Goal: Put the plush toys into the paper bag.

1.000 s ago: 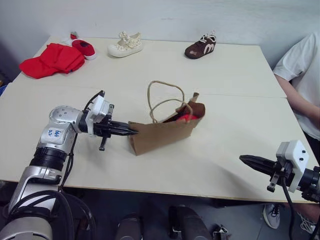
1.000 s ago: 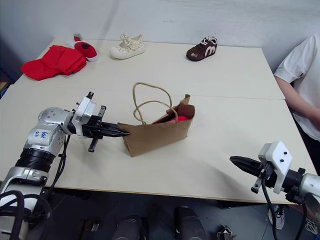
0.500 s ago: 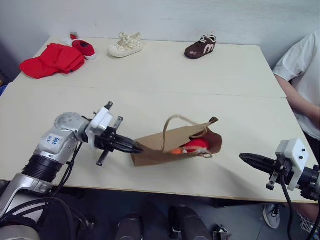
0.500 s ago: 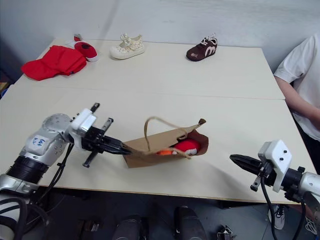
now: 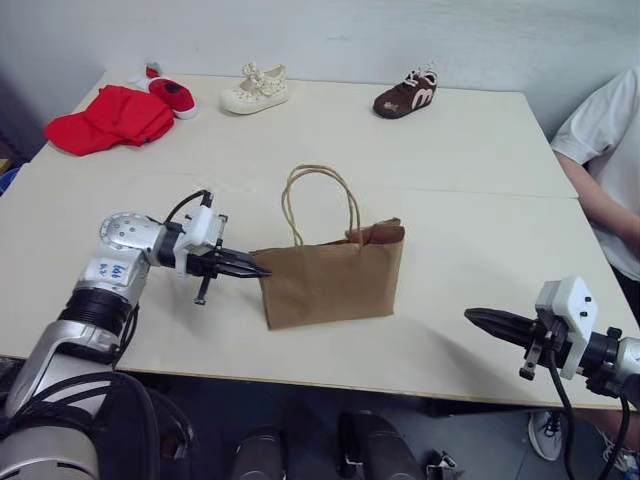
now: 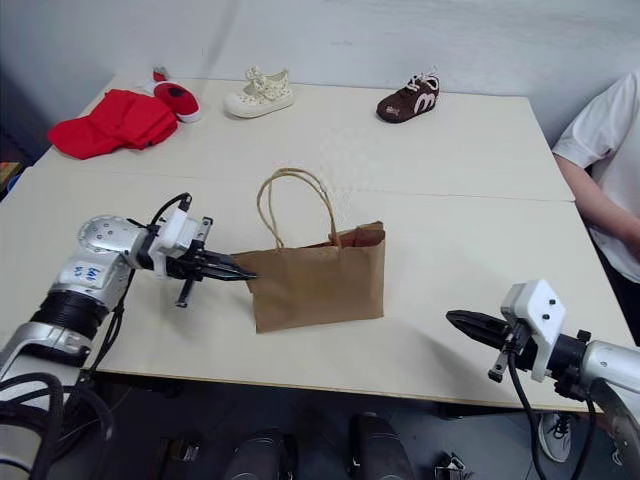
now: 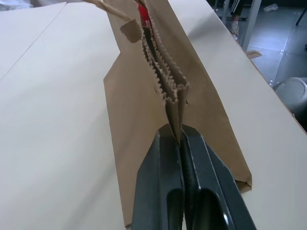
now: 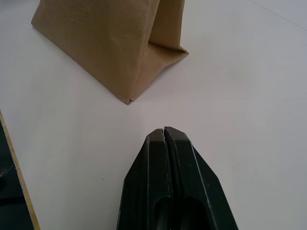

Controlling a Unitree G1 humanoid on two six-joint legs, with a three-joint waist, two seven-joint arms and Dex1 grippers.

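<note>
The brown paper bag stands upright in the middle of the table, its two cord handles sticking up. My left gripper is shut on the bag's left rim; in the left wrist view the fingers pinch the serrated paper edge. The plush toys are hidden inside the bag. A sliver of red shows through its narrow mouth. My right gripper is shut and empty, low over the table's front right, well apart from the bag.
Along the far edge lie a red cloth, a small red shoe, a cream shoe and a brown shoe. A person's arm in a white sleeve rests at the table's right side.
Half a second ago the bag was tipped on its side with the toys showing at its mouth. My left gripper has swung it upright, and the toys are hidden. The right gripper stayed put.
</note>
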